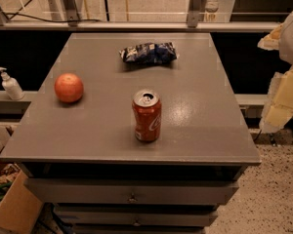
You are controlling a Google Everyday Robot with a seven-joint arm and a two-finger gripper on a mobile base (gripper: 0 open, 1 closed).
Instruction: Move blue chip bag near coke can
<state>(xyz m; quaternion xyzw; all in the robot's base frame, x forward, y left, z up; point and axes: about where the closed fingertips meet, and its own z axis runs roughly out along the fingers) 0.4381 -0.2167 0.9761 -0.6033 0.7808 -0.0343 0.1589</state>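
The blue chip bag lies flat on the far middle of the grey table, crinkled, with white lettering. The coke can stands upright nearer the front, just right of the table's centre, with its silver top and pull tab showing. The bag is well behind the can, with bare table between them. My gripper is at the right edge of the view, cream-coloured, beyond the table's right side and above floor level. It is well apart from both the bag and the can.
A round orange-red fruit sits on the table's left side. A white pump bottle stands on a ledge to the left. Drawers are below the tabletop. A cardboard box is on the floor at lower left.
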